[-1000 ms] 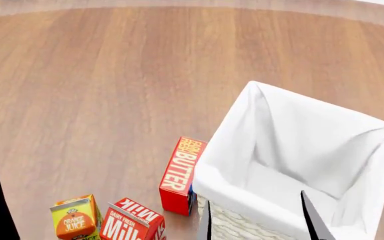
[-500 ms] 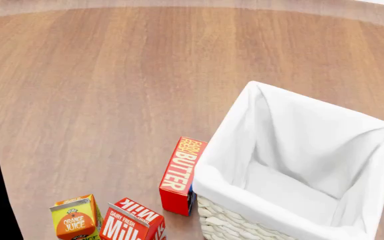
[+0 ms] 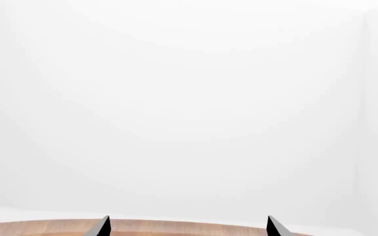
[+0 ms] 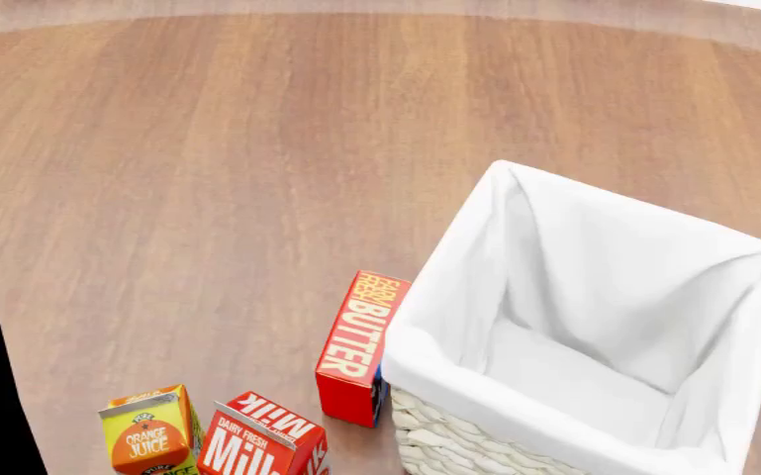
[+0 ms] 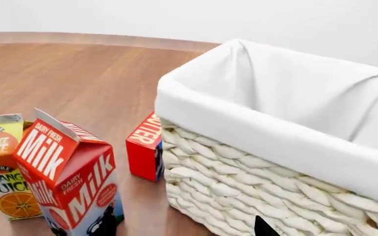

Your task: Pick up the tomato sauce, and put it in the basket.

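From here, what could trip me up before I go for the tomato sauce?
1. The tomato sauce can shows in no view, so any reach now would be blind; look around first.
2. The red milk carton, the orange juice carton and the red butter box stand crowded beside the cream wicker basket with white liner; a low sweep by the right gripper could topple them.
3. The left gripper faces away over the wooden table, so it gives little guidance.
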Motion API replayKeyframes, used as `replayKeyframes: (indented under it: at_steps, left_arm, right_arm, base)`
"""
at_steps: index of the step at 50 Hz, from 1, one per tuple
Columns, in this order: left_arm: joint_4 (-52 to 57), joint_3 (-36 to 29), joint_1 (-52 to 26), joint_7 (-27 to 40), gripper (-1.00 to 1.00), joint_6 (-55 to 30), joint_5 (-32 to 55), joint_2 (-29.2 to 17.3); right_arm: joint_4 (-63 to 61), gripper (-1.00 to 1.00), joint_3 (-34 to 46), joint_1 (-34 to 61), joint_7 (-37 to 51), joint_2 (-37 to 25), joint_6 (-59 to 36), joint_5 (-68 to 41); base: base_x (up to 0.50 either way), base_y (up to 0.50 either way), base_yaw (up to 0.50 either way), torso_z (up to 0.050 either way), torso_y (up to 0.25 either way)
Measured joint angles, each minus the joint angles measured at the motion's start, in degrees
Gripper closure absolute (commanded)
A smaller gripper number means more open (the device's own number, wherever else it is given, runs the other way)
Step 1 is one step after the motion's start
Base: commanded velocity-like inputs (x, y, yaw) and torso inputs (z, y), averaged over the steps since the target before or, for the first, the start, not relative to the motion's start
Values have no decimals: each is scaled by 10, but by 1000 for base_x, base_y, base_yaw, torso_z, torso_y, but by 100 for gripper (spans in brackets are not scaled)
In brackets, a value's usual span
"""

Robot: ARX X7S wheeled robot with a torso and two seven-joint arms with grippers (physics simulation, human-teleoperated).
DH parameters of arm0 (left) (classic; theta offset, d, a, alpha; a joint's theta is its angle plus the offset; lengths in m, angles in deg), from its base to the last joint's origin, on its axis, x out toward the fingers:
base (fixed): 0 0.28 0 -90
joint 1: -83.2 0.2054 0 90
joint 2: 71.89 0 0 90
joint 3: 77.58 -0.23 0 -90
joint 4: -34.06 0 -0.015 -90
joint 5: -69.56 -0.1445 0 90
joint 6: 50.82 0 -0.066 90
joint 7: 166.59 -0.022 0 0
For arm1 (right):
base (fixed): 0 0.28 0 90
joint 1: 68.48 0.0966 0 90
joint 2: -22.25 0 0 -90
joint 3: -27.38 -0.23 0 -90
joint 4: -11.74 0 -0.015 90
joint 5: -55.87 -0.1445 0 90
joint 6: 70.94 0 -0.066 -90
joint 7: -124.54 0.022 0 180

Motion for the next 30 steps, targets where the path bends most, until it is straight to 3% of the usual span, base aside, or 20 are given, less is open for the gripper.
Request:
replayKeyframes:
  at_steps: [30]
  left_arm:
    - [-5,-5,-1,11,-100,7,4,-10]
  right_arm:
    - [101,-100,-7,-18,-31,34,42,-39]
  base:
    - [0,0,0,0,0]
